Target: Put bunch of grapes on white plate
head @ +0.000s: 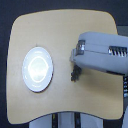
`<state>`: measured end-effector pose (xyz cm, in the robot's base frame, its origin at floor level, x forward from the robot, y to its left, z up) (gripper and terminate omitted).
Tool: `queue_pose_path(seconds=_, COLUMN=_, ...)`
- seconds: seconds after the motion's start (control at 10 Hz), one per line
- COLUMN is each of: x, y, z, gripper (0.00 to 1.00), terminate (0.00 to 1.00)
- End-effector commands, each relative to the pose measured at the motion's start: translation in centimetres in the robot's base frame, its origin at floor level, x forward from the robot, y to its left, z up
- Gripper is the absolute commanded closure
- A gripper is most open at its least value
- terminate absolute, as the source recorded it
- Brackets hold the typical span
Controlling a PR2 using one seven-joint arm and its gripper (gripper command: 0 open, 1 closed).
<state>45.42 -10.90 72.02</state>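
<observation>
The white plate (37, 68) lies on the exterior view's left half of the wooden table, round and glossy, with nothing on it. The bunch of grapes (75, 74) is a small dark cluster near the table's middle, well to the right of the plate. My arm reaches in from the exterior view's right. Its gripper (74, 63) sits directly at the upper end of the grapes and seems to touch them. The grey body of the arm hides the fingers, so I cannot tell how the jaws stand or whether they hold the bunch.
The light wooden table (55, 30) has rounded corners and dark floor around it. My bulky grey forearm (102, 54) covers the table's right part. A white stand shows below the front edge.
</observation>
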Motion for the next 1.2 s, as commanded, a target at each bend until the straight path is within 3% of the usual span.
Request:
queue_pose_path(seconds=0.0, x=-0.5, y=0.6, z=0.8, gripper=1.00, terminate=0.00)
queue_pose_path(seconds=0.6, x=0.0, y=0.9, z=2.3, gripper=1.00, terminate=0.00)
queue_pose_path(seconds=0.9, x=0.9, y=1.4, z=5.6, gripper=1.00, terminate=0.00)
queue_pose_path(seconds=1.1, x=0.1, y=2.3, z=8.7, gripper=1.00, terminate=0.00)
